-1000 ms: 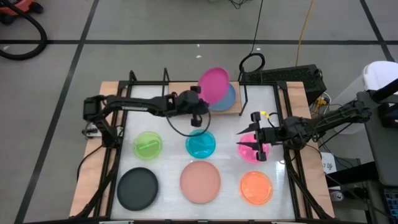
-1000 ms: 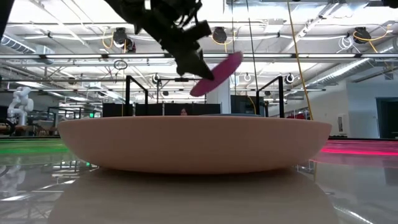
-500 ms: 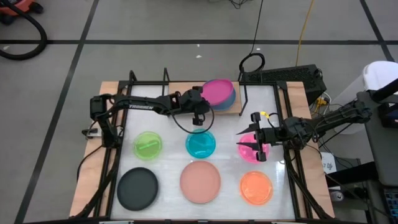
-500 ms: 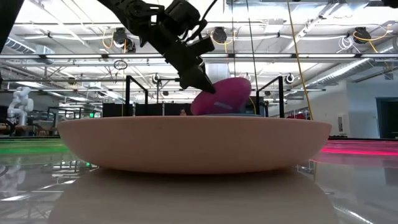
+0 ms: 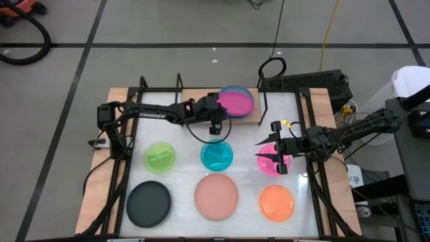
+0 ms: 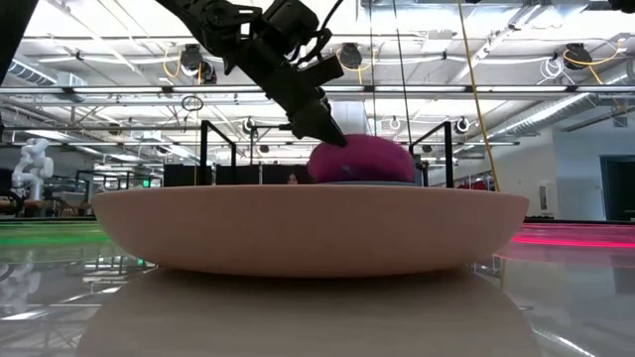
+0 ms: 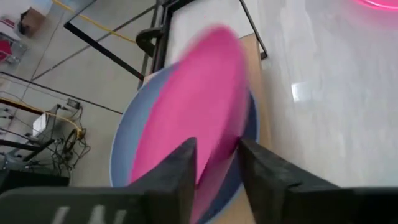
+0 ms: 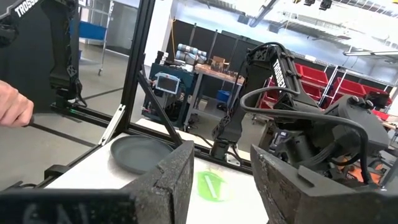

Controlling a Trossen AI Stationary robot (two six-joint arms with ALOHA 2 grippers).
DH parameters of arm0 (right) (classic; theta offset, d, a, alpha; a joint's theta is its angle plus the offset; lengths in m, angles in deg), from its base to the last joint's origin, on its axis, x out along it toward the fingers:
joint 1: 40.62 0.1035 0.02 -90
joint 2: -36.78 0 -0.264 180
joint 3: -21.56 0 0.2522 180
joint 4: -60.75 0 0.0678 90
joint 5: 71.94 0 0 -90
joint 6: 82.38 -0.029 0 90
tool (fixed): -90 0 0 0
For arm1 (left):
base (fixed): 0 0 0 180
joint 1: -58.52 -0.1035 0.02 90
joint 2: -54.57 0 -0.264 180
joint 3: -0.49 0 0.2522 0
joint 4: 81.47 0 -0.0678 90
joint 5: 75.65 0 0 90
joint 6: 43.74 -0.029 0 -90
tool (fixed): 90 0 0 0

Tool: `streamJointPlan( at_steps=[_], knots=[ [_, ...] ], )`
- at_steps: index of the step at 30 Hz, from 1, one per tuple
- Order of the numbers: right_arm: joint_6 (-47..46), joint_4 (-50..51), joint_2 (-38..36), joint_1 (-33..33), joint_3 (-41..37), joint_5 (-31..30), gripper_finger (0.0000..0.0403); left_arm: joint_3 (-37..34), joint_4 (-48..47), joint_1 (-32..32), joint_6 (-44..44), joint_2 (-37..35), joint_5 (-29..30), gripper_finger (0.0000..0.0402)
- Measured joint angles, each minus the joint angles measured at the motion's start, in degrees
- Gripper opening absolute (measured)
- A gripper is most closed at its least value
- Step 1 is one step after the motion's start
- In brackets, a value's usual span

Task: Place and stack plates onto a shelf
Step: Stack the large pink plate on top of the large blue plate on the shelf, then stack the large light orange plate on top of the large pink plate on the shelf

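From above: the left hand [image 5: 216,115] releases the near rim of the magenta plate [image 5: 236,101], which lies over the blue plate [image 5: 246,111] on the shelf [image 5: 201,96]. The right hand [image 5: 277,156] hovers spread over the small pink plate [image 5: 267,164].

At tabletop height: the magenta plate [image 6: 359,159] sits tilted behind the salmon plate [image 6: 308,230].

Left wrist: fingers [image 7: 180,168] release the magenta plate [image 7: 186,118] over the blue plate [image 7: 127,127]. Best to finish letting go, then draw the hand back.
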Motion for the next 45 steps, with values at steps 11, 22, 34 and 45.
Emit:
streamJointPlan(
  at_steps=[11,22,34,45],
  knots=[
    [-0.37,3.32,0.02,-0.02,0.0,-6.16,0.0139,0.02,1.83,2.23,3.62,-3.42,7.64,0.0202],
    [-1.72,5.16,0.02,-0.02,0.0,-5.98,0.0139,-4.75,5.56,7.21,15.47,-13.8,-1.61,0.0202],
    [-3.26,7.21,0.02,-0.02,0.0,-5.77,0.0139,-26.26,34.4,7.98,22.69,-23.48,-1.58,0.0202],
    [-3.01,6.97,0.02,-0.02,0.0,-5.84,0.0139,-26.53,33.54,7.93,23.31,-23.9,-1.58,0.0202]
  ],
)
